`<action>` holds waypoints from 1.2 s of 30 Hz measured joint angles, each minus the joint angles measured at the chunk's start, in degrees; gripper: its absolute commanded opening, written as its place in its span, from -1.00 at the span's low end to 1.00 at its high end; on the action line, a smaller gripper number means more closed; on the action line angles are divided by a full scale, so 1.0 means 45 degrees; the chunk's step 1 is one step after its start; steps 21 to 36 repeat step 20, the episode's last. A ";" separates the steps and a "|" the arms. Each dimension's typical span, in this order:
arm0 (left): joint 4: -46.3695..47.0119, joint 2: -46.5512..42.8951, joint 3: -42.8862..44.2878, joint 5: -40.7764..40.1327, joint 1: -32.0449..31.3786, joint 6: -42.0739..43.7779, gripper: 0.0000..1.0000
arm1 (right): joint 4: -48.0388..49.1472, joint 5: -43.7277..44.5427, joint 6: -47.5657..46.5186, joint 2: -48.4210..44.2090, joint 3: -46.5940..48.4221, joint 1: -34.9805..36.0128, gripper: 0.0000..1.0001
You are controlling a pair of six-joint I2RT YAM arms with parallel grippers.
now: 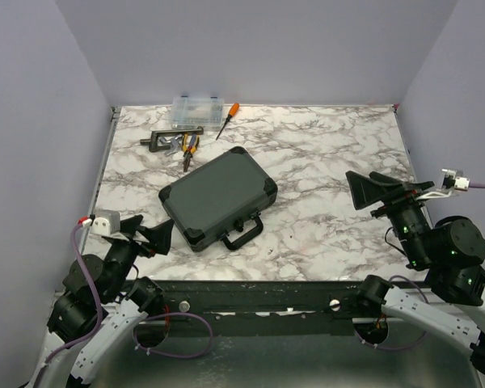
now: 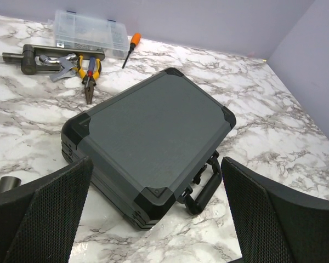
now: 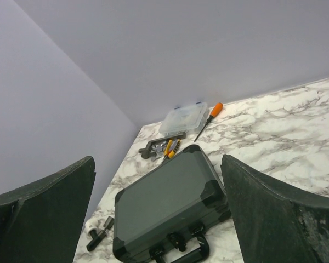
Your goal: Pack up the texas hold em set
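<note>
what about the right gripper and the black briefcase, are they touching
Apart. The top external view shows a wide stretch of bare marble table between the open right gripper and the briefcase.

— Is the briefcase (image 1: 218,196) open?
— No, shut. It's black with a dark grey lid, lying flat on the marble table (image 1: 331,153), left of centre and turned at an angle.
— Its handle (image 1: 244,234)?
— Sticking out toward the near edge, latches (image 3: 175,239) beside it.
</note>
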 measured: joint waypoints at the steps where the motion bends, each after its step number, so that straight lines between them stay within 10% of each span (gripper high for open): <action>1: 0.0000 0.0000 -0.0015 0.0000 0.0000 -0.0005 0.98 | -0.0015 -0.0005 -0.0005 -0.0180 -0.0155 0.0000 1.00; 36: -0.0005 -0.0005 -0.0126 0.0000 0.0000 0.0005 0.97 | 0.0092 0.0029 -0.0287 -0.0165 -0.1054 0.0000 1.00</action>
